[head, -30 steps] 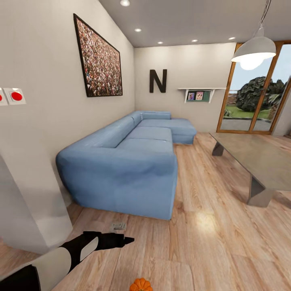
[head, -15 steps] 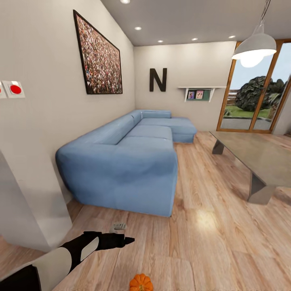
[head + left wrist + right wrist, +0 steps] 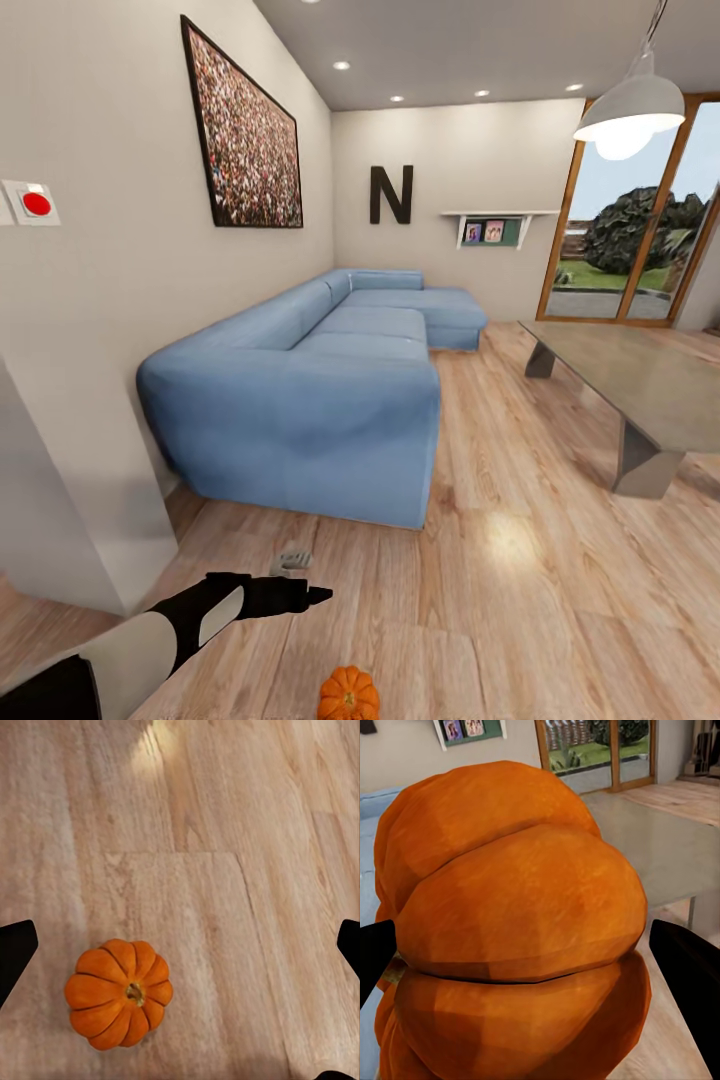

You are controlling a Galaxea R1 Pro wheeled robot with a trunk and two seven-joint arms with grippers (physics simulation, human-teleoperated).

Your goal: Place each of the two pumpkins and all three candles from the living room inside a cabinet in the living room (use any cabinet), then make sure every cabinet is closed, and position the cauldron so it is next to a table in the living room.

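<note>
One orange ribbed pumpkin (image 3: 118,993) sits upright on the wooden floor, below my open left gripper (image 3: 180,949) and off toward one finger. In the head view a pumpkin (image 3: 348,695) shows at the bottom edge, just right of and below my left gripper (image 3: 310,595). My right gripper (image 3: 532,960) is shut on a second pumpkin (image 3: 517,922), held close to the camera. The glass-topped table (image 3: 640,390) stands at the right; the same table (image 3: 675,855) appears behind the held pumpkin. The candles, the cabinet and the cauldron are out of view.
A long blue corner sofa (image 3: 320,400) runs along the left wall. A white wall corner (image 3: 60,500) juts out at the near left. A pendant lamp (image 3: 630,105) hangs over the table, with glass doors (image 3: 640,230) at the back right. Wooden floor (image 3: 500,560) lies between sofa and table.
The whole head view has shifted, so the camera moved: sofa and wall switch sit a little higher, and more of the pumpkin shows at the bottom edge. My left arm holds its pose.
</note>
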